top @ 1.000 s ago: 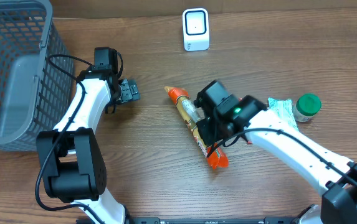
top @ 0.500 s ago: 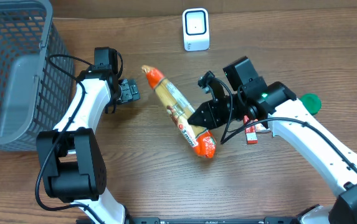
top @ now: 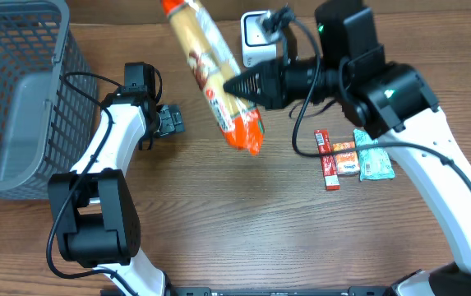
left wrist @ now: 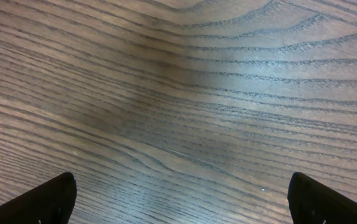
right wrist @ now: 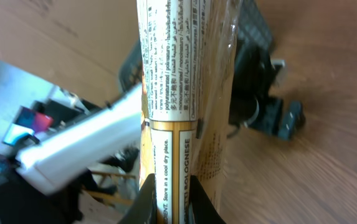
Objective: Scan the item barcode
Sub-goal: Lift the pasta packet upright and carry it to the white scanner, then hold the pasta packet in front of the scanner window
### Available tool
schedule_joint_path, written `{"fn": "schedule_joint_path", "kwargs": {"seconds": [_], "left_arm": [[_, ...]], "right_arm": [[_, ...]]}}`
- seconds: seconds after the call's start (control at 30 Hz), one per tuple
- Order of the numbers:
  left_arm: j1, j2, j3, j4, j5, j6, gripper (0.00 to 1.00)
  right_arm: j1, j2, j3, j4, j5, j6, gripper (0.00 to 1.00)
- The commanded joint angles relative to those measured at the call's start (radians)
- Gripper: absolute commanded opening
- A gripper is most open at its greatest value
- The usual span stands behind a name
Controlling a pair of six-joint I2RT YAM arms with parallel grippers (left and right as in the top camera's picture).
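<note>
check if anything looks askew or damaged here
Nothing is spilled or damaged. The only askew thing is the spaghetti pack, held off the table at a slant by the right gripper, close to the white scanner. That fits scanning.

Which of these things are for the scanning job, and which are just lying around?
For the job: long spaghetti pack with orange ends; small white plastic scanner.
Just lying about: grey plastic basket; small red packets; pale teal packet.

White arms point(top: 108, 136), black joints point(top: 140, 78).
</note>
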Motion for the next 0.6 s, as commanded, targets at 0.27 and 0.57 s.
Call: {"fn": "schedule_joint_path", "kwargs": {"seconds": [0.27, 0.57], "left_arm": [[0.004, -0.014, 0.018, 0.003, -0.013, 0.011, 1.0], [0.004, -0.014, 0.018, 0.004, -0.012, 0.011, 1.0]], "right_arm": [[-0.166, 0.337, 0.039, 0.459, -0.28, 0.24, 0.03], [-0.287, 0.574, 0.039, 0.812, -0.354, 0.507, 0.03]]}}
